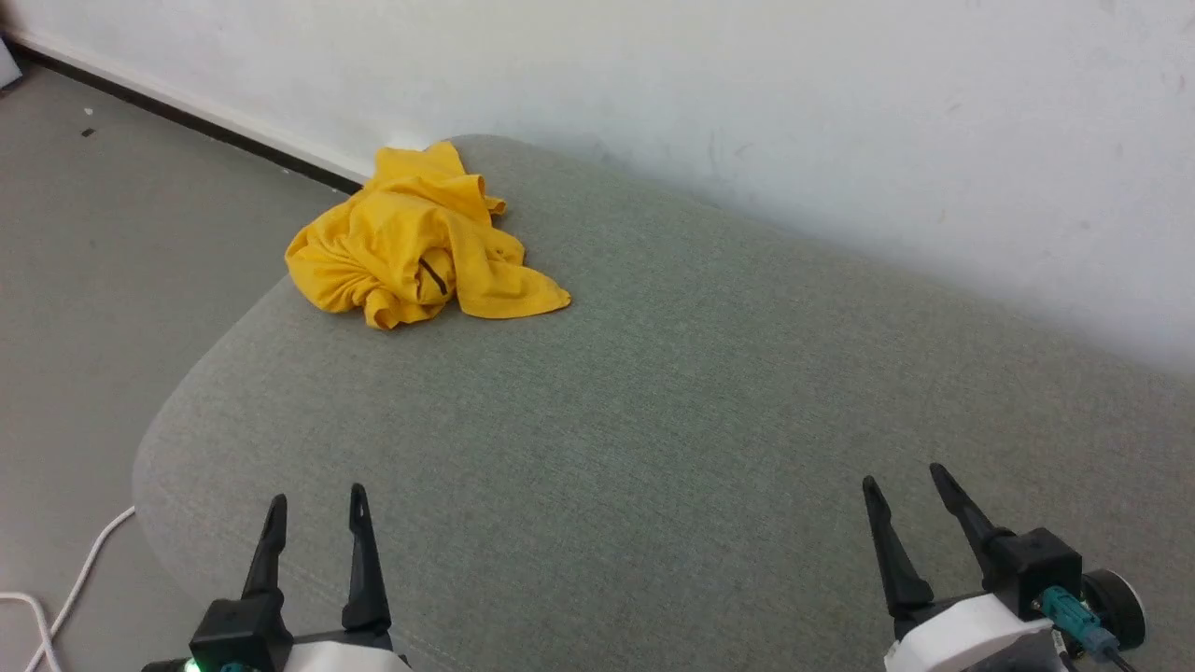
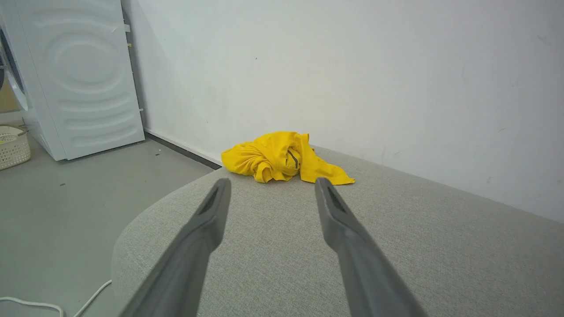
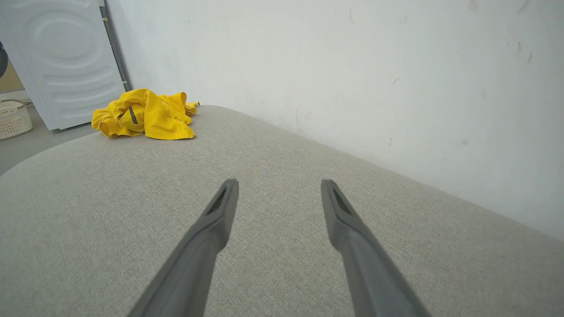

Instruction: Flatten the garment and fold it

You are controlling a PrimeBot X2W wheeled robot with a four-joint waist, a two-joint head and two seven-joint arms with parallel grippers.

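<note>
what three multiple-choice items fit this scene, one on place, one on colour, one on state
1. Where on the grey padded surface does the garment lie?
A far left corner, near the wall
B centre
C front edge
2. What is the garment's main colour?
A red
B yellow
C blue
3. What state are the left gripper and right gripper in?
A both open, empty
B both shut
C left shut on cloth

Answers:
1. A, it lies bunched at that corner.
2. B, the cloth is bright yellow.
3. A, each pair of fingers is spread with nothing between.
</note>
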